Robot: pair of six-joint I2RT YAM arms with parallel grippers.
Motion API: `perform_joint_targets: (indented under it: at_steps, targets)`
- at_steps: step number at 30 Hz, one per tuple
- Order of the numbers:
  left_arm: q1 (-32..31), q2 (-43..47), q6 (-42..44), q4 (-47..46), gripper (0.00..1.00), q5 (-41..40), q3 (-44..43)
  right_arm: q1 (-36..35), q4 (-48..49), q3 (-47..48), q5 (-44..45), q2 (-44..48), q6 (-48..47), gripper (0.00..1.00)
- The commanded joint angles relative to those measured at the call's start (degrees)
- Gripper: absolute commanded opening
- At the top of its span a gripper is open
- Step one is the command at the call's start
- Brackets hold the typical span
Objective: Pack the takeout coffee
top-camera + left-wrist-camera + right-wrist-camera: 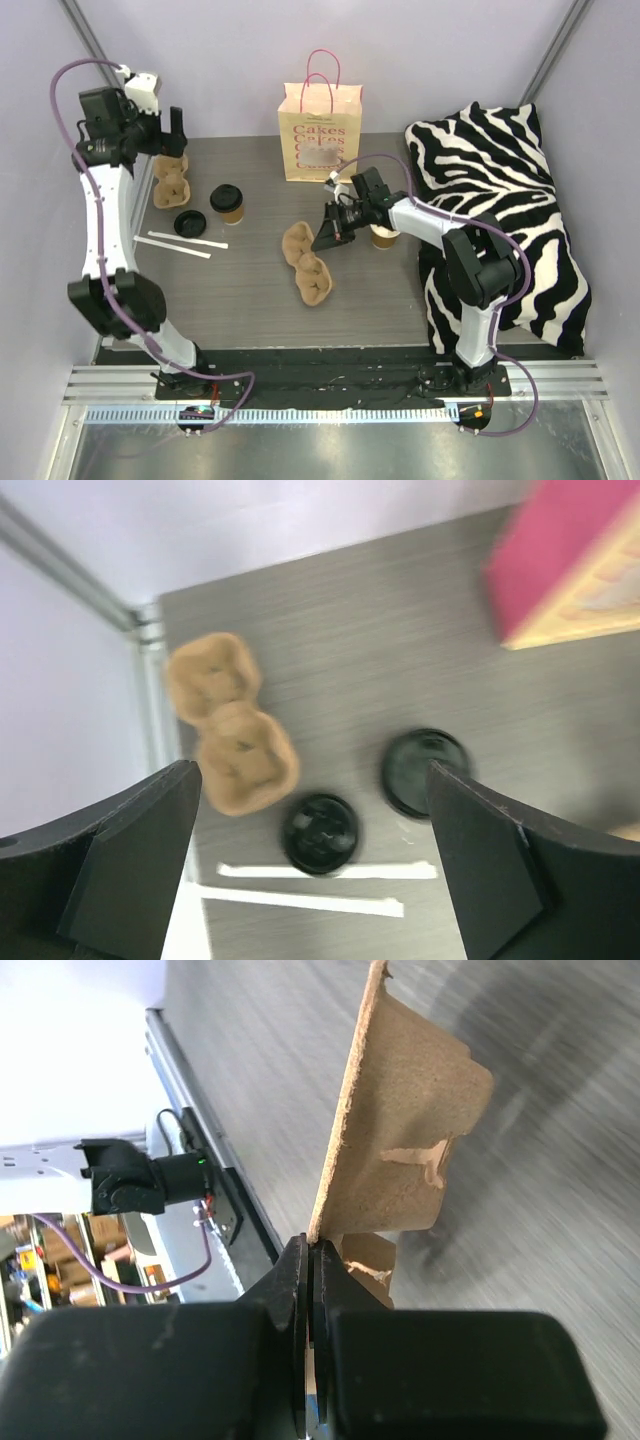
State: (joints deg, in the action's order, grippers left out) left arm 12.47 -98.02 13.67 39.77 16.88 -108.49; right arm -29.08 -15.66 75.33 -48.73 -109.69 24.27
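Pinching rim of cardboard cup carrier with right gripper, clenched tight on the edge. Holding it mid-table, tilted on edge in the wrist view. Hovering left gripper high at far left with fingers spread wide, gripping nothing. Seeing below it: second carrier by the left wall, loose black lid, lidded coffee cup, two white stirrers. Also an open cup just beside right arm, near zebra cushion. Paper bag upright at back, apart from both carriers.
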Motion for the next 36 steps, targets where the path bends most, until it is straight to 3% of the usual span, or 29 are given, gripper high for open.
perform_joint_targets:
  at_steps: [1, 3, 8, 13, 18, 27, 28, 29, 32, 36]
  targets:
    - [0.1, 6.1, -2.9, 7.6, 0.98, 16.1, 10.7, -2.2, 12.5, -0.6, -1.7, 0.6, 6.6, 0.01]
    - [-1.8, 8.9, -3.2, 8.0, 0.96, 19.9, 16.9, -2.8, 15.3, -1.1, -0.1, 0.1, 10.4, 0.01]
    - [-4.9, 15.3, -5.1, 8.4, 0.94, 21.3, 24.9, -5.3, 36.5, -5.1, 3.3, -2.5, 26.6, 0.01]
    - [-4.9, 17.7, -6.7, 9.0, 0.93, 19.0, 26.5, -8.4, 57.2, -9.1, 7.8, -8.3, 42.7, 0.01]
    - [-4.6, 20.6, -7.6, 7.7, 0.95, 15.9, 26.2, -12.0, 66.6, -9.2, 12.8, -12.6, 49.5, 0.01]
    - [-4.4, 20.8, -8.7, 9.0, 0.98, 14.8, 24.6, -17.3, 65.1, -3.9, 21.8, -19.4, 50.1, 0.01]
    - [-4.4, 20.6, -8.9, 9.0, 0.98, 14.8, 24.2, -17.5, 64.4, -3.7, 22.5, -19.8, 50.3, 0.04]
    - [-4.4, 20.4, -8.8, 9.3, 0.98, 14.8, 23.8, -17.6, 63.9, -3.4, 23.1, -20.1, 50.6, 0.18]
    - [-4.3, 20.1, -9.2, 9.3, 0.99, 14.9, 23.3, -17.6, 61.9, -2.6, 22.0, -19.4, 49.8, 0.32]
    - [-4.5, 20.3, -10.6, 8.2, 1.00, 16.9, 24.0, -16.1, 51.0, -0.3, 16.8, -13.9, 41.8, 0.48]
